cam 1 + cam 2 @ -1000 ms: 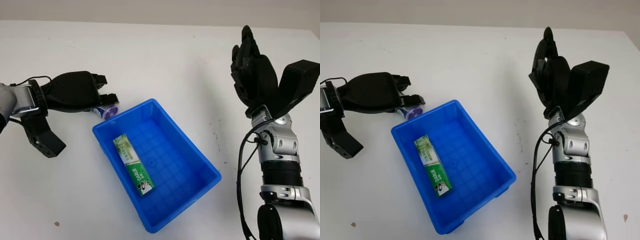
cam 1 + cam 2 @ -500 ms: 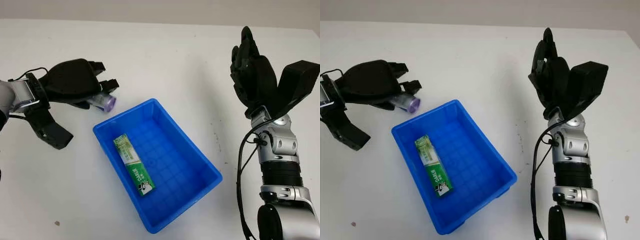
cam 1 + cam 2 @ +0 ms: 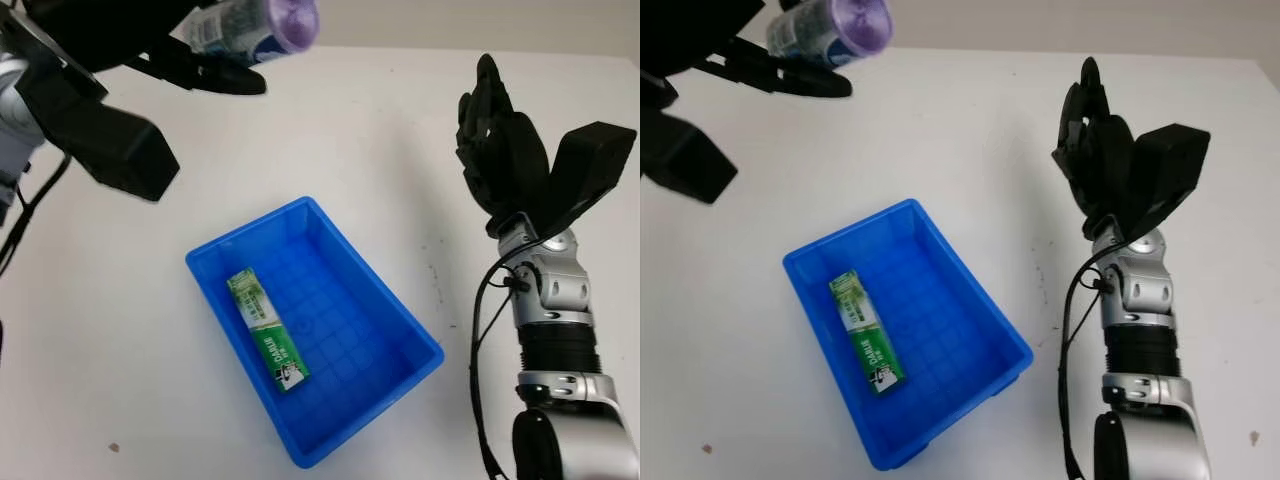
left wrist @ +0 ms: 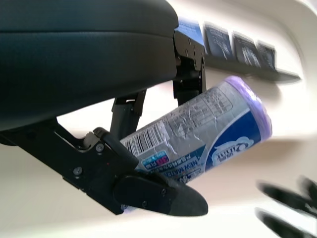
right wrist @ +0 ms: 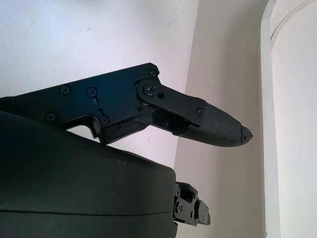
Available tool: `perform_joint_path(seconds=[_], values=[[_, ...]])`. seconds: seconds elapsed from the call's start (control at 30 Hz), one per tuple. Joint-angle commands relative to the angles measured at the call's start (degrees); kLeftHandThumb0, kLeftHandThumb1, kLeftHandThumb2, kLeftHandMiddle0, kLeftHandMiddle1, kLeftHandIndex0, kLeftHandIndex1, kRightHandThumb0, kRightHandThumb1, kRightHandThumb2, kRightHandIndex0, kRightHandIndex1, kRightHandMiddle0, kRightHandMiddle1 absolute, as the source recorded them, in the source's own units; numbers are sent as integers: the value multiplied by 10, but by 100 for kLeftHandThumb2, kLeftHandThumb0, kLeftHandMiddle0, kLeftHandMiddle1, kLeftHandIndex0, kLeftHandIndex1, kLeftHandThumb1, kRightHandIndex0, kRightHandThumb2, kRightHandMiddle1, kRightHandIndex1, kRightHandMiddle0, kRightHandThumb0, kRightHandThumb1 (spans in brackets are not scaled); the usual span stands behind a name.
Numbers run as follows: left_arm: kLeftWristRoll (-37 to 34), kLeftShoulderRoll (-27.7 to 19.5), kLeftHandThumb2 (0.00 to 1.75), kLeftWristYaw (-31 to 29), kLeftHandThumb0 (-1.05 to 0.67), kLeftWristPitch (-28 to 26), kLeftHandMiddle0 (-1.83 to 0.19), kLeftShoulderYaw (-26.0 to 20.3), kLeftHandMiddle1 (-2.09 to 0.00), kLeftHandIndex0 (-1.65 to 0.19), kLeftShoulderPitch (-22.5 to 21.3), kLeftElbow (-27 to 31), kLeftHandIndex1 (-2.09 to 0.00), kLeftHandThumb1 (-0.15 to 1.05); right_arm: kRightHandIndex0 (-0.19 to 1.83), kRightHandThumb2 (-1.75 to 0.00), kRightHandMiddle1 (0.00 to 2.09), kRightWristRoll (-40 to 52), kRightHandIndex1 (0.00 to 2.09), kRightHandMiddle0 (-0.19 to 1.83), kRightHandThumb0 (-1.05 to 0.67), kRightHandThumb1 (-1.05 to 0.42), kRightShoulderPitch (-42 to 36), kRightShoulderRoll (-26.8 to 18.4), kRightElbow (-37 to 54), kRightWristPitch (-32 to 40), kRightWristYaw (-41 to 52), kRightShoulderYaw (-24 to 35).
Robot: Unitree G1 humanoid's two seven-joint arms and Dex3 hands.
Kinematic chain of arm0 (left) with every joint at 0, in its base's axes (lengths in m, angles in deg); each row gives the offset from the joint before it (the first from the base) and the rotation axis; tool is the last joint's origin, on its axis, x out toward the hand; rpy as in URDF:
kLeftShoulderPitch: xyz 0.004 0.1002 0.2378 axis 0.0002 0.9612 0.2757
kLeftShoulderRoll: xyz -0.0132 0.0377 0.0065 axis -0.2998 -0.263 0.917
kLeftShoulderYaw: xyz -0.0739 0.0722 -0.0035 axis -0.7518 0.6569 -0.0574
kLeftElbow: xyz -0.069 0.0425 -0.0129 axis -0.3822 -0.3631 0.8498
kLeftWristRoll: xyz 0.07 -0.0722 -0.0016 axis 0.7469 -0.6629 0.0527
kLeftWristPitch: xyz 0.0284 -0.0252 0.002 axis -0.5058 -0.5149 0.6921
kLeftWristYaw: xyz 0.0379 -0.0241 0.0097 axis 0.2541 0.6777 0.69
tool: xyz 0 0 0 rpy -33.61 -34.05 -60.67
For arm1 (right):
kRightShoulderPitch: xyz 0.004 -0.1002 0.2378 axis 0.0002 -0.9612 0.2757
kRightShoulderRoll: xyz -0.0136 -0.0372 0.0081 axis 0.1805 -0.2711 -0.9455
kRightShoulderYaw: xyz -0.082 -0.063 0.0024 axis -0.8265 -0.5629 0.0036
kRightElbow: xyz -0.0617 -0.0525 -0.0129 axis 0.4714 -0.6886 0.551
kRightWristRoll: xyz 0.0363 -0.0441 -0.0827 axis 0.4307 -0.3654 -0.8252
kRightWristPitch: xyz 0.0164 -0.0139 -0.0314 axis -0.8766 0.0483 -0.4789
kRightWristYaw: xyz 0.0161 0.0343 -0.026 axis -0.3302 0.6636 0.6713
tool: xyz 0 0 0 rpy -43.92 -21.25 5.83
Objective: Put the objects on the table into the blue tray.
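Left robot hand (image 3: 190, 45) raised high at the upper left, well above the white surface (image 3: 340, 130), fingers (image 4: 148, 191) clamped around a small cylindrical roll (image 4: 208, 131) with a silver-and-blue printed wrapper and a purple end. Roll lying crosswise in the grasp, purple end (image 3: 862, 22) pointing away from the palm and sticking out past the fingertips, barcode side in plain view between the fingers. Held clear of the surface, up and to the left of the blue tray (image 3: 400, 320), not over it as far as can be told.

Blue tray sitting at an angle in the middle of the surface, a green-and-white box (image 3: 266, 330) lying flat along its left inner wall.

Right robot hand (image 3: 1095, 150) open, holding nothing, lifted upright at the right side, well apart from the tray and the roll.
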Motion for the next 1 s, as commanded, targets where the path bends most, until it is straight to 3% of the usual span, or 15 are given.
perform_joint_path(seconds=[0.0,0.17,0.27,0.3,0.33,0.43,0.5,0.57,0.63,0.67,0.73,0.77,0.87,0.97], values=[[-31,-3,49,-58,-46,-28,-82,-15,-209,-39,37,79,-209,105,-19,-78,0,2,0,-19,-70,-105,-3,2,11,4,-1,1],[-41,0,42,-158,-45,-10,-98,-10,-209,-64,85,169,-209,105,-19,-78,0,0,0,-19,-70,-105,-8,2,18,10,-4,-1],[-61,-20,44,-262,-49,-54,-97,2,-209,-67,107,234,-209,105,-19,-78,0,2,0,-19,-70,-105,-7,2,18,9,-5,1],[-70,-26,43,-300,-49,-77,-90,6,-209,-46,111,257,-206,105,-19,-78,0,3,0,-19,-70,-105,-7,2,18,9,-4,2],[-78,-28,42,-328,-48,-98,-89,7,-209,-39,116,275,-207,105,-19,-78,0,3,0,-19,-70,-105,-6,2,18,10,-5,2],[-94,-36,32,-409,-47,-148,-83,12,-209,-41,120,314,-208,105,-19,-78,0,1,0,-19,-71,-105,-5,3,14,8,-5,2],[-107,-33,21,-437,-47,-158,-54,10,-209,-26,131,317,-207,105,-19,-77,0,2,0,-19,-71,-105,-5,4,12,7,-5,3],[-118,-31,11,-462,-48,-164,-31,12,-183,-9,137,316,-196,102,-19,-77,0,2,0,-19,-71,-105,-5,4,11,7,-5,3],[-130,-27,6,-480,-53,-169,-23,10,-121,-1,139,315,-147,95,-19,-76,0,0,0,-19,-71,-105,-5,4,12,8,-7,2],[-136,-24,5,-487,-56,-170,-26,8,-77,-5,135,314,-113,90,-19,-76,0,-1,0,-19,-71,-105,-5,4,11,8,-8,1],[-150,-18,5,-498,-57,-173,-31,3,-28,-17,126,309,-67,85,-19,-77,0,-3,0,-19,-71,-105,-6,4,13,9,-10,0],[-158,-16,5,-504,-57,-178,-27,0,-13,-20,119,307,-48,83,-19,-77,0,-4,0,-19,-70,-105,-6,4,13,9,-11,-1],[-188,-12,6,-529,-58,-239,-10,-7,-3,-17,95,307,-22,84,-19,-76,0,-5,0,-19,-70,-105,-7,6,15,9,-13,-2],[-234,-1,8,-536,-62,-340,5,-25,-2,-11,70,299,-12,92,-19,-76,0,-5,0,-19,-69,-105,-8,7,17,13,-14,-2]])
